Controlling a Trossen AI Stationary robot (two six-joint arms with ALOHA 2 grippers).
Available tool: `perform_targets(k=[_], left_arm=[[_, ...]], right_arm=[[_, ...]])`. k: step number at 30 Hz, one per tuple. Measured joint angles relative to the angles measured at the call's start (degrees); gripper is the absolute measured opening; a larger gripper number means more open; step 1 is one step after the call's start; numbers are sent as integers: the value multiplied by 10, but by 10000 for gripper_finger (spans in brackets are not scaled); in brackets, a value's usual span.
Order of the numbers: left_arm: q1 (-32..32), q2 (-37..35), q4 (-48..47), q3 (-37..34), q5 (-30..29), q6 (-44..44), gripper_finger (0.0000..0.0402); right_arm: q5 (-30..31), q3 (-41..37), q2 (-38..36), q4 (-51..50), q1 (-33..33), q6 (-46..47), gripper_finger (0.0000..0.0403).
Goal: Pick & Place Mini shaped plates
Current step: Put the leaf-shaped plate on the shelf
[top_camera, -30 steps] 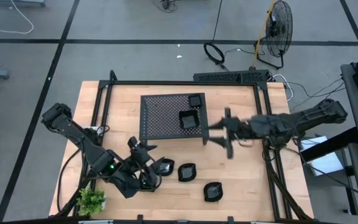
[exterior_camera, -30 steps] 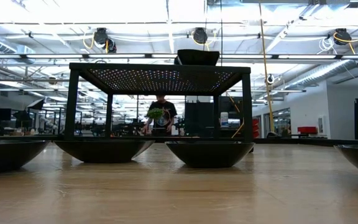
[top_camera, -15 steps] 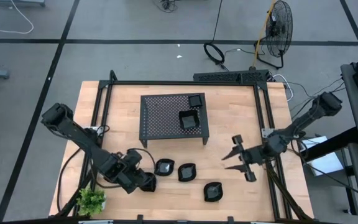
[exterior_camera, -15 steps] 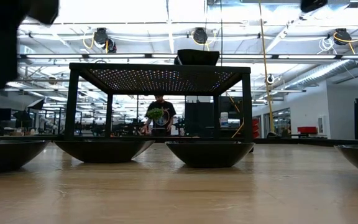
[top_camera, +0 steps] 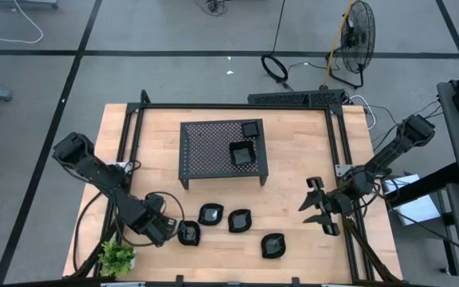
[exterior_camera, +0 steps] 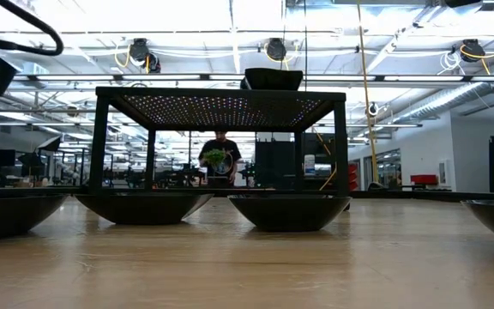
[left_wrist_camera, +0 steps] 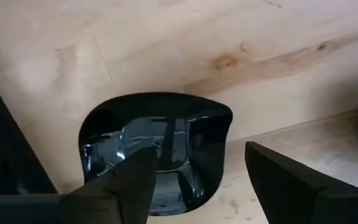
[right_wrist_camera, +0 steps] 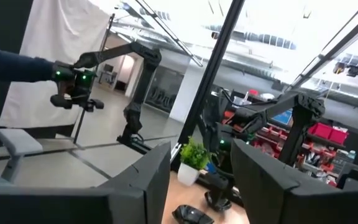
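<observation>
Four small black plates lie in a loose row on the front part of the desk [top_camera: 293, 127]: one [top_camera: 188, 233] at the left tool, then a second [top_camera: 210, 214], a third [top_camera: 240, 220] and a fourth [top_camera: 272, 245] farther right. Two more square plates sit on the black perforated rack [top_camera: 205, 147] at the desk's middle, one [top_camera: 241, 154] near its right edge and one [top_camera: 251, 127] at its back right corner.

Left tool [top_camera: 183, 233]: low at the front left of the desk, fingers part open, the left one over the nearest plate [left_wrist_camera: 157, 152] and the right one beyond its side. Its wrist view shows only the right finger standing clear of the plate's rim, the plate resting flat on the wood.

Right tool [top_camera: 311, 206]: raised over the desk's right edge, fingers apart, holding nothing.

A small green plant [top_camera: 118, 257] stands at the front left corner, beside the left arm. A person [exterior_camera: 219, 159] stands in the room beyond the rack.
</observation>
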Motion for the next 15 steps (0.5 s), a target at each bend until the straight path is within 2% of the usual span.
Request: perform_targets(k=[9,15], left_arm=[[-31,1,99,0,19,-23,248],[-41,34,78,1,13,-65,248]], right_arm=[[0,0,0,-4,0,1,157],[0,0,0,5,0,0,160]])
